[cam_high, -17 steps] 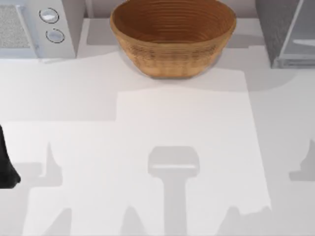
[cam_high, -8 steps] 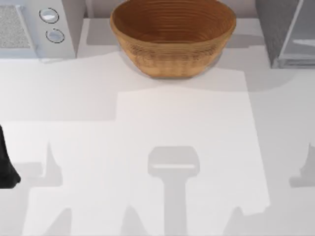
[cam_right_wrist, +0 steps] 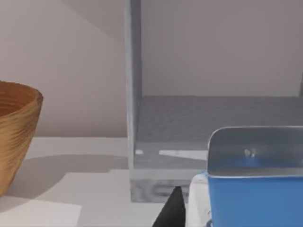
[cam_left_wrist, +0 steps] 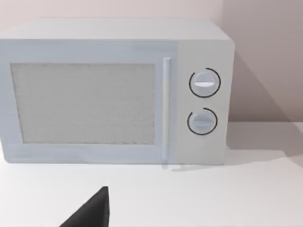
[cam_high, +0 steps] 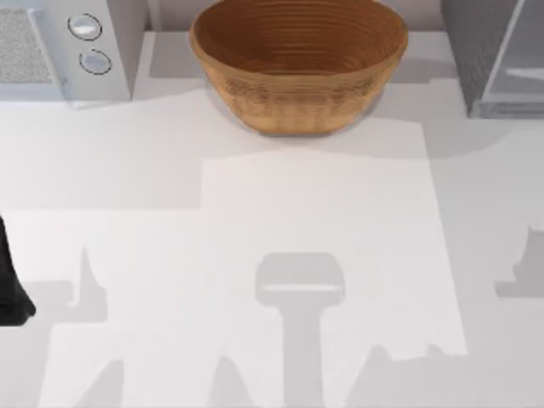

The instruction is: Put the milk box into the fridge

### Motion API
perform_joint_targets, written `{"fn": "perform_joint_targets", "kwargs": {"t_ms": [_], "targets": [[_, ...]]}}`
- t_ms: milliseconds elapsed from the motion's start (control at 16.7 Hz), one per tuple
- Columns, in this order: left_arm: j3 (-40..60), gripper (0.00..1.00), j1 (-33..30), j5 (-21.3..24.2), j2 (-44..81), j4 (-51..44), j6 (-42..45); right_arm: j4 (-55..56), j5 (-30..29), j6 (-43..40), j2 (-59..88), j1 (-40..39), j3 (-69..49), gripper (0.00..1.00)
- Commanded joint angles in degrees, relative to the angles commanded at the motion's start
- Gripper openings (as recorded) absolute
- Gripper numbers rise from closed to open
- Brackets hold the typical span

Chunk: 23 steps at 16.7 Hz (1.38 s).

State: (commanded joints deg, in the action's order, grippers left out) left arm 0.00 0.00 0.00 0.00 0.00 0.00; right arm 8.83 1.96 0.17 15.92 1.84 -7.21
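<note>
The milk box (cam_right_wrist: 255, 194) shows its blue top close up in the right wrist view. My right gripper (cam_right_wrist: 246, 215) is shut on it, with one black finger (cam_right_wrist: 169, 210) at its side. Straight beyond the carton stands the fridge (cam_right_wrist: 213, 118), its dark grey speckled inside open toward it. From above, the fridge (cam_high: 489, 51) is at the table's back right corner. My left arm (cam_high: 13, 280) is parked at the table's left edge.
A brown woven basket (cam_high: 297, 64) stands at the back centre, and its rim (cam_right_wrist: 16, 123) lies just left of the fridge. A white microwave (cam_high: 68, 47) with two knobs fills the back left corner and faces the left wrist (cam_left_wrist: 113, 94).
The right arm's shadow at the table's right edge has crept toward the back, and the shadow along the front edge has spread left. The left arm has not moved.
</note>
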Motion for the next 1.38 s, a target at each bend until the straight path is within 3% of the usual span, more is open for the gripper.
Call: {"fn": "perform_joint_targets", "kwargs": {"t_ms": [900,1380], "targets": [[0.00,1.00,0.00,0.00,0.00,0.00,0.00,42.21,8.83,0.47,77.39,10.16,-34.30,0.00],[0.00,1.00,0.00,0.00,0.00,0.00,0.00,57.63,12.08,0.51,104.75,13.74,-46.88,0.00]]}}
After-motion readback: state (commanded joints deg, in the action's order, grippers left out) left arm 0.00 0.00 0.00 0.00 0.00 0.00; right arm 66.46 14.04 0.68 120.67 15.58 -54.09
